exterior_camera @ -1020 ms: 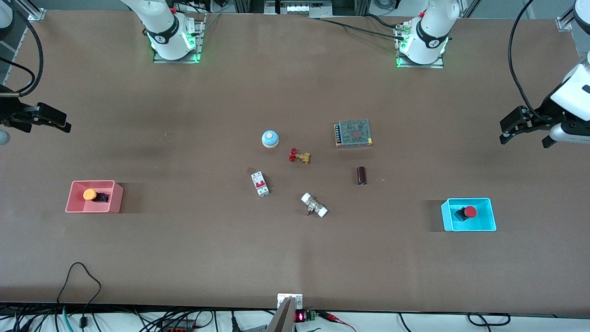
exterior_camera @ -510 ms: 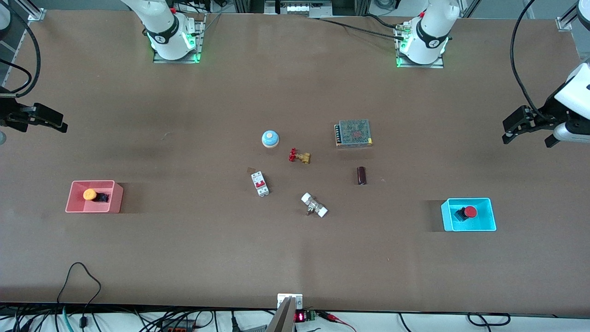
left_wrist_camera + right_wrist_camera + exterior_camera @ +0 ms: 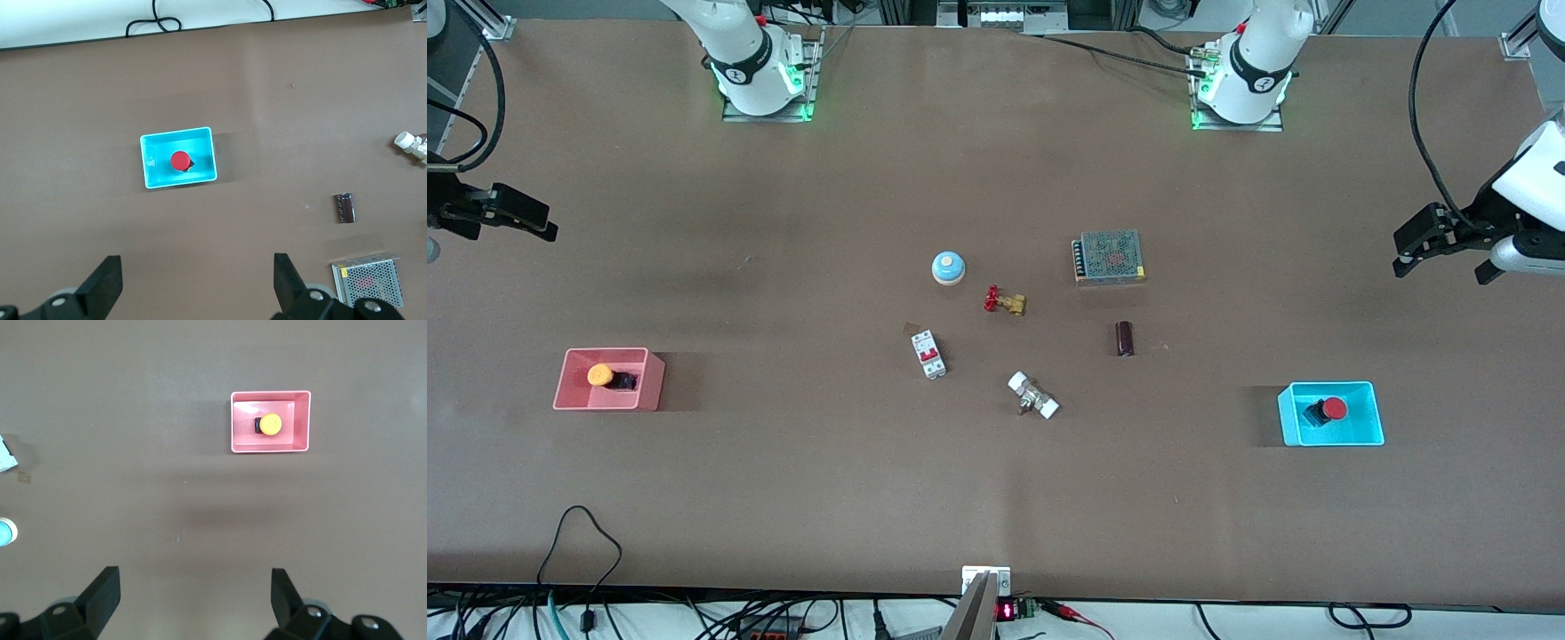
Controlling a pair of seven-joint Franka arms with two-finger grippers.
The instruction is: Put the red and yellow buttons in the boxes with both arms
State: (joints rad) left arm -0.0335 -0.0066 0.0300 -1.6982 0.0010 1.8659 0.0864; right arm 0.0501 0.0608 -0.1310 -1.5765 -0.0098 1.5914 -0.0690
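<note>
The orange-yellow button [image 3: 599,375] lies in the pink-red box [image 3: 569,396] toward the right arm's end of the table. The red button [image 3: 1333,408] lies in the cyan box [image 3: 1371,430] toward the left arm's end. My right gripper [image 3: 494,220] is open and empty, high over bare table by its end's edge. In the right wrist view the gripper [image 3: 195,600] is apart from the box [image 3: 270,448] and button [image 3: 270,424]. My left gripper [image 3: 1443,263] is open and empty, high over its end. In the left wrist view the gripper [image 3: 198,287] is apart from the box [image 3: 179,184] and button [image 3: 179,161].
Mid-table lie a blue-domed bell [image 3: 948,267], a red-handled brass valve [image 3: 1003,301], a white circuit breaker [image 3: 928,354], a white-capped fitting [image 3: 1033,396], a dark cylinder [image 3: 1125,338] and a mesh-topped power supply [image 3: 1109,256].
My right gripper has drifted toward the robots' side. My left gripper has stayed in place. Both buttons stay in their boxes.
</note>
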